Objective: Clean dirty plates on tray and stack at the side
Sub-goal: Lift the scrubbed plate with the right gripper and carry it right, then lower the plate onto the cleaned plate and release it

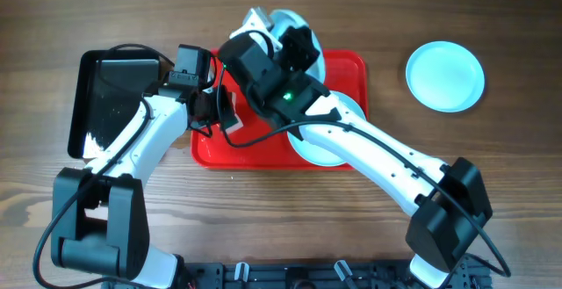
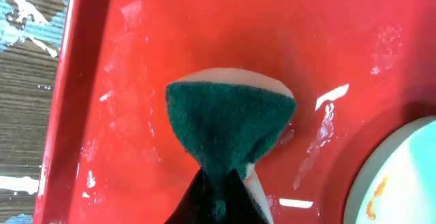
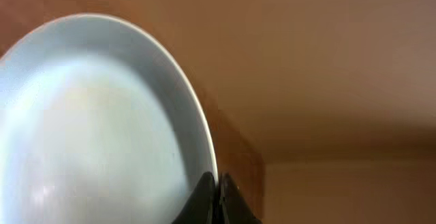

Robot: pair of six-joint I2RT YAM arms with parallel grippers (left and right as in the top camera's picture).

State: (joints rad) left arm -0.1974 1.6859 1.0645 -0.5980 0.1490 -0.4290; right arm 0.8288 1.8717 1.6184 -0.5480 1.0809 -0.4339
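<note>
The red tray (image 1: 347,69) lies mid-table. My left gripper (image 1: 223,118) hangs over its left part, shut on a green scouring sponge (image 2: 228,118) with a pale underside, which it holds above the tray floor (image 2: 136,67). My right gripper (image 1: 294,45) is above the tray's far edge, shut on the rim of a pale plate (image 3: 88,129) that it holds tilted up (image 1: 279,18). A second plate (image 1: 327,148) lies on the tray, partly hidden under the right arm; it carries an orange smear (image 2: 376,195). A third plate (image 1: 445,76) lies on the table at the right.
A glossy black tray (image 1: 110,96) lies left of the red tray, under the left arm. The right arm crosses over the red tray's near right corner. Bare wooden table surrounds both trays.
</note>
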